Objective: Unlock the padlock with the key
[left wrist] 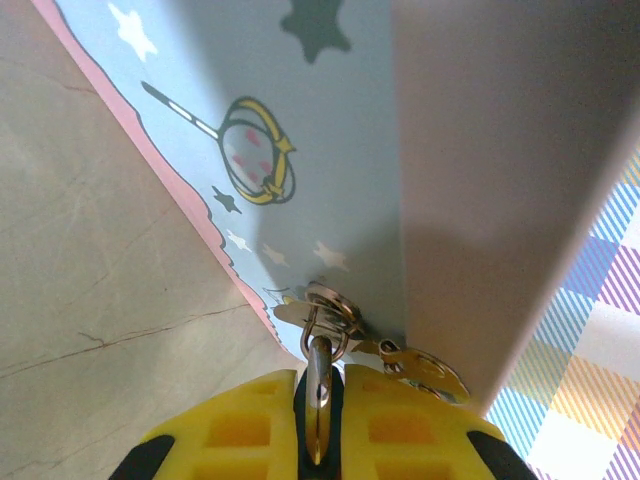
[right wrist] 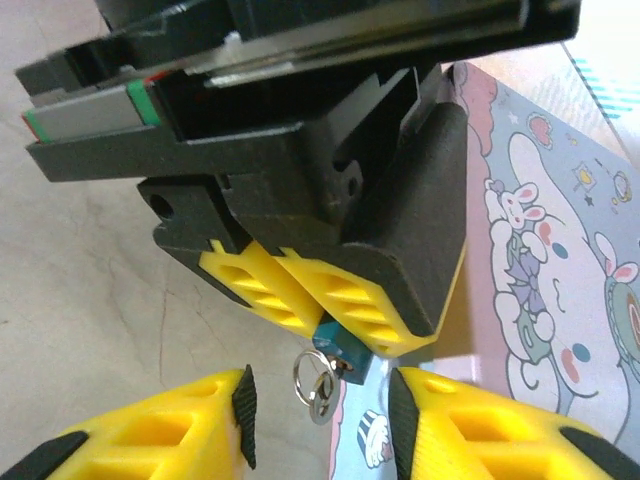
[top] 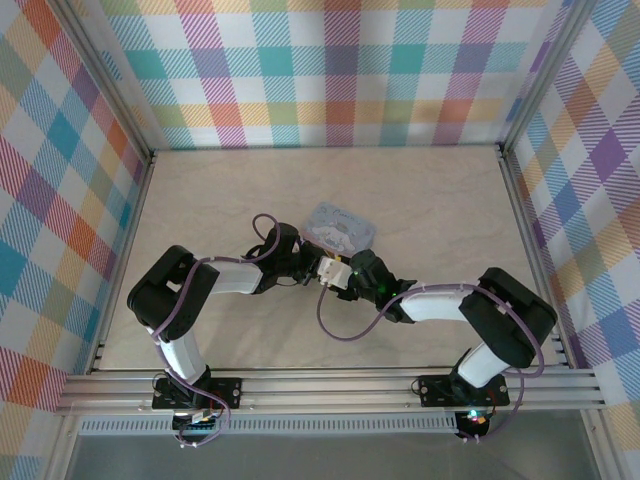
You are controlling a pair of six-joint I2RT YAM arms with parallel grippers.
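Plainly the padlock (right wrist: 338, 353) sits pinched inside the left end effector (right wrist: 318, 320).

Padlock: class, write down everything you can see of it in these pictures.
The padlock is tiny, with a blue-green body that looks like painted metal. Only a corner of it pokes out from the shut pads of the left gripper, which clamp it. Silvery rings hang just below it, beside the tin. The right gripper stands open beneath, not touching it. Its shackle shows between the pads, but its keyhole cannot be made out.
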